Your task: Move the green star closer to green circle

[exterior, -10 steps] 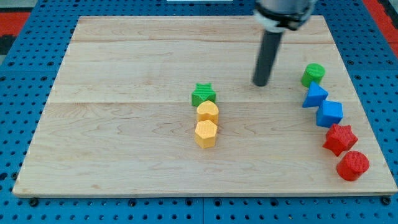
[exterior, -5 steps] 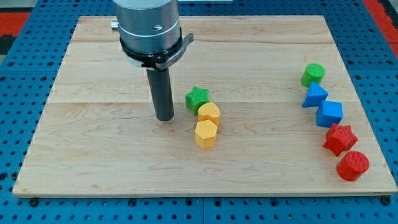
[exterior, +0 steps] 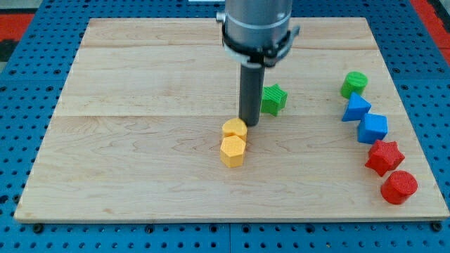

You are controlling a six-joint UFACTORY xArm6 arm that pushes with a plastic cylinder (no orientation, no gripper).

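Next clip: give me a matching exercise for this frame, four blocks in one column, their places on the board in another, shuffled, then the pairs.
Things:
1. green star
2. green circle
3. red circle
4. yellow hexagon

Places:
A. lowest block at the view's right
B. just right of my tip
C. top of the column at the view's right
D. below the other yellow block

Pairs: 1-B, 2-C, 3-A, 4-D

My tip [exterior: 249, 124] stands just left of the green star [exterior: 273, 99], beside the upper yellow block [exterior: 235, 129]; green circle [exterior: 354, 84] lies at the view's right.
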